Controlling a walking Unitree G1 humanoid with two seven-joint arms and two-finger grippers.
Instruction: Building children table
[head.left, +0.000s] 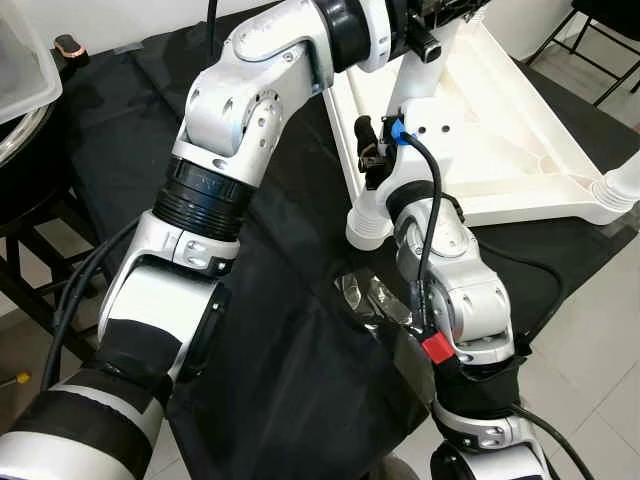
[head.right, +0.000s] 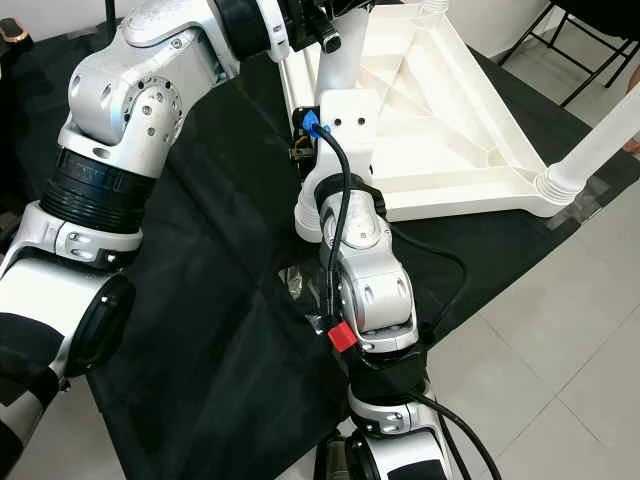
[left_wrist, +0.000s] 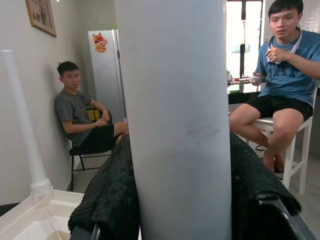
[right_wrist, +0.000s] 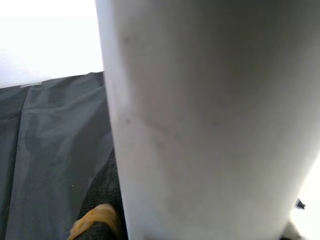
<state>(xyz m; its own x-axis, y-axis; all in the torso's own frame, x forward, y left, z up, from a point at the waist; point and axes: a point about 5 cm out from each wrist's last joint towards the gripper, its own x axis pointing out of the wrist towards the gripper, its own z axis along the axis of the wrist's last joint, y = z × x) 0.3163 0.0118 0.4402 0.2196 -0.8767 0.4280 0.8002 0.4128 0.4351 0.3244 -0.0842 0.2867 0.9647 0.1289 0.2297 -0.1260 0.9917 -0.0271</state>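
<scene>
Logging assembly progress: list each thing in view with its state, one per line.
white tabletop: upside down on the black cloth.
near leg: upright, clamped.
left gripper: shut on near leg.
right gripper: against a white leg; grip unclear.
corner leg: seated in its socket.
far leg: seated upright.

The upturned tabletop (head.right: 440, 120) is lying on the cloth-covered bench (head.right: 220, 280), with one leg (head.right: 590, 150) standing at its right corner and another leg (left_wrist: 175, 125) (between the left gripper's fingers (left_wrist: 107, 195)) at its near-left corner
</scene>
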